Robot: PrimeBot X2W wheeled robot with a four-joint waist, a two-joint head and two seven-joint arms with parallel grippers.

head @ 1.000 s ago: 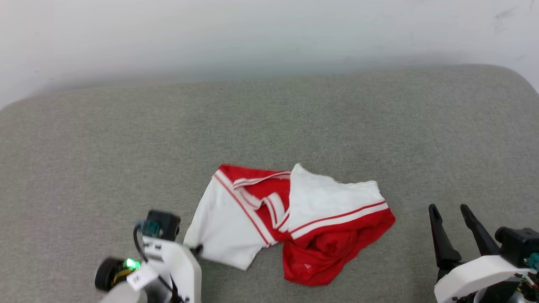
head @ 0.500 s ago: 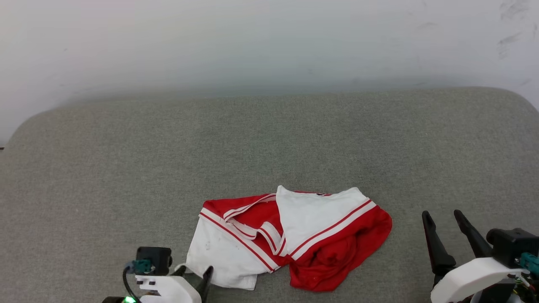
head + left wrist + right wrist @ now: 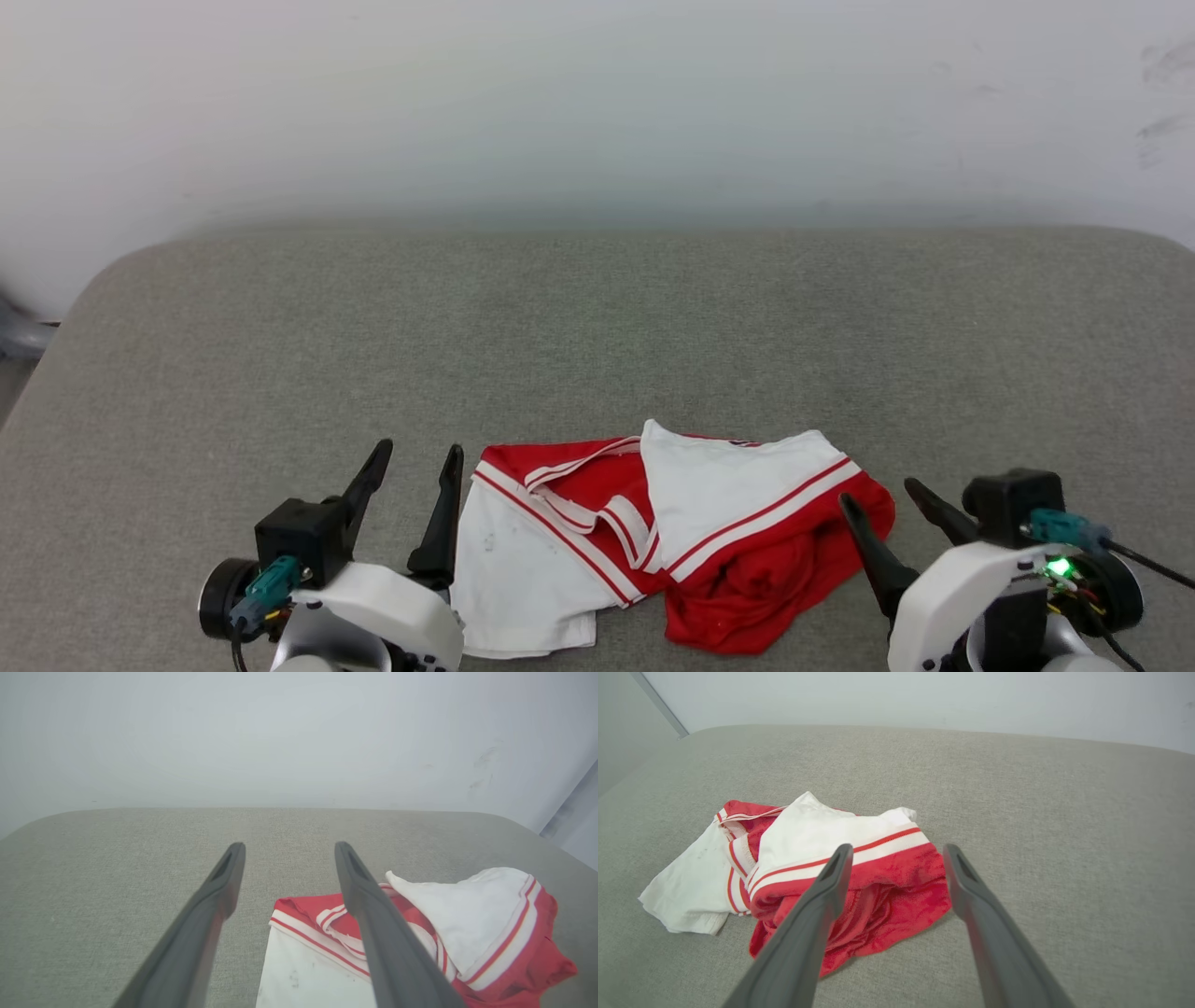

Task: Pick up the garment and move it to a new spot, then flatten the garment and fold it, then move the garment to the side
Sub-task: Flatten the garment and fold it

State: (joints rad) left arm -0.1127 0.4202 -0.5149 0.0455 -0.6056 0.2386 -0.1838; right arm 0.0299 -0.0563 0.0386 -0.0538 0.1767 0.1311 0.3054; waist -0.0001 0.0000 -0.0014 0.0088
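Observation:
The garment [image 3: 719, 495], a crumpled red shirt with white sleeves edged in red stripes, lies bunched on the grey cushion near its front edge. My left gripper [image 3: 418, 453] stands open just left of the white sleeve, with nothing between its fingers. In the left wrist view the left gripper [image 3: 289, 845] is spread wide and the garment [image 3: 472, 910] lies to the right of the fingers. My right gripper [image 3: 878, 493] is open at the garment's red right edge. In the right wrist view the right gripper [image 3: 898, 847] hovers over the red part of the garment [image 3: 817, 835].
The grey fabric cushion [image 3: 597, 327] has rounded far corners and stretches wide behind and to both sides of the garment. A white wall [image 3: 597, 93] stands behind it. The cushion's left edge [image 3: 56, 355] drops off.
My left gripper has opened, let go of the white sleeve, and drawn back to the garment's left. The right gripper has come closer to the red edge. The head camera has shifted.

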